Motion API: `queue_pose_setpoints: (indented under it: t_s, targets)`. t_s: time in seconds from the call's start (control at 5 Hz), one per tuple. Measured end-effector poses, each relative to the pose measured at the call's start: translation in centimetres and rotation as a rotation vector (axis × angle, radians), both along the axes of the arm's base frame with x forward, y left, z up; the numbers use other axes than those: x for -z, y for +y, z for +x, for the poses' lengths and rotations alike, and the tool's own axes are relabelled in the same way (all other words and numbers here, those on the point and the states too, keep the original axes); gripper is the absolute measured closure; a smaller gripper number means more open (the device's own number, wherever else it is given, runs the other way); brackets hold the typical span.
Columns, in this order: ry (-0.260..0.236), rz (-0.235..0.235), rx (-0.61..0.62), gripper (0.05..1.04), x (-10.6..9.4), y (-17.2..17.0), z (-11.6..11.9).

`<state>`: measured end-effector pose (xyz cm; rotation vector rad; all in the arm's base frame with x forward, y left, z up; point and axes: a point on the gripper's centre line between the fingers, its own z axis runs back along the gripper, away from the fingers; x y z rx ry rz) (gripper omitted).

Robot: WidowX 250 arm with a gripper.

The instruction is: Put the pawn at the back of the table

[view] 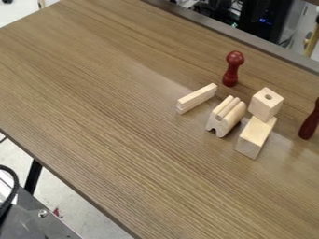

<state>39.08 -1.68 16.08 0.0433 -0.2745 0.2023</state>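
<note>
Can't tell the gripper's state; red pawn (pixel 231 70) upright on surface (pixel 112 116), its near side crowded by narrow block (pixel 198 98), grooved block (pixel 226 116), holed block (pixel 265 108), oblong block (pixel 255 137); second red piece (pixel 309 126) stands at view's right edge.

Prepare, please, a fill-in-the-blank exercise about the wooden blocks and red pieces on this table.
The dark red pawn beyond the blocks has its round head at the ____.
The cube has a round ____ in its upper face.
Another dark red piece is cut by the picture's ____ edge.
Missing words: top; hole; right
</note>
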Motion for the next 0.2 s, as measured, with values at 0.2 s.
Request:
queue_pose_setpoints:
  t_s: [0.2]
  targets:
    - [0.000, 0.000, -0.003, 0.084, 0.00, 0.06, 0.00]
